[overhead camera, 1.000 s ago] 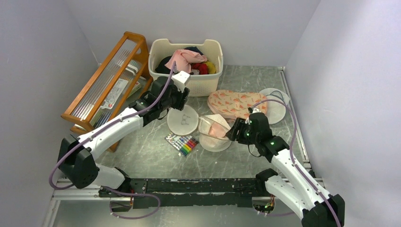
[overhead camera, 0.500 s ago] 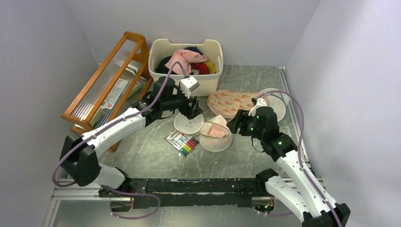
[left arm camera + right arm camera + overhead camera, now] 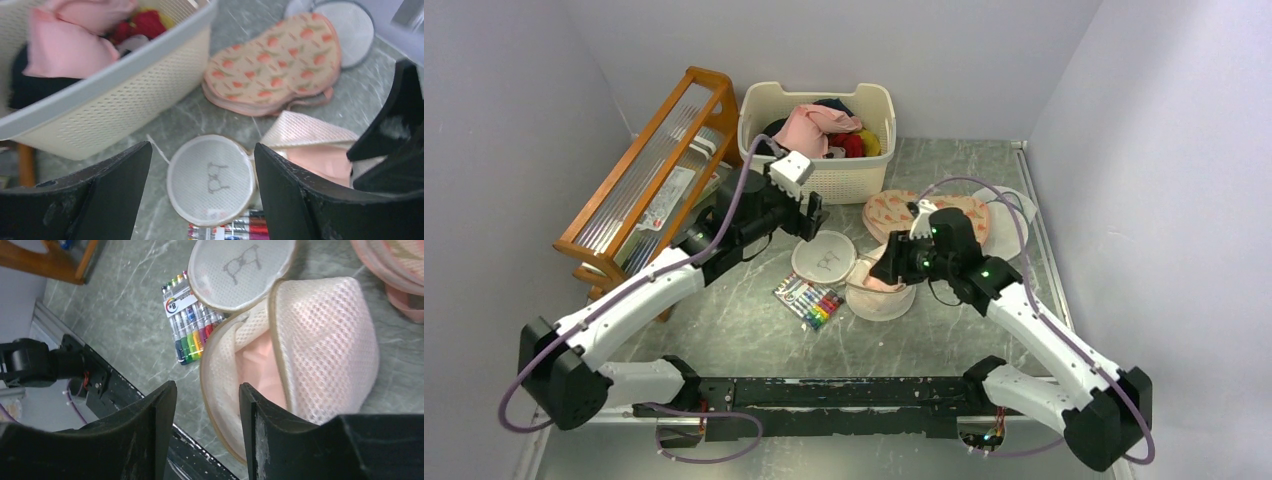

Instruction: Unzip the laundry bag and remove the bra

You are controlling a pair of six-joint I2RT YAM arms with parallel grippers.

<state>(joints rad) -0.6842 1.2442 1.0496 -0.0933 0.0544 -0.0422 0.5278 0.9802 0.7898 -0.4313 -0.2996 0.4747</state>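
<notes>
Two open hands (image 3: 810, 214) (image 3: 885, 269) over the laundry bag (image 3: 325, 340) (pink fabric (image 3: 255, 365) inside)

We see the laundry bag lid (image 3: 210, 180) lying flat between our left gripper's (image 3: 202, 150) spread fingers. Beyond the lid stands a basket (image 3: 125, 100), and markers (image 3: 235, 232) lie just beside its near edge.

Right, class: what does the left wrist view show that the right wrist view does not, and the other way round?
Only the left wrist view shows the cream laundry basket of clothes and the white mesh disc. Only the right wrist view shows the black rail at the table's near edge. Both show the open laundry bag, its emblem lid, the pink fabric inside it, and the marker pack.
</notes>
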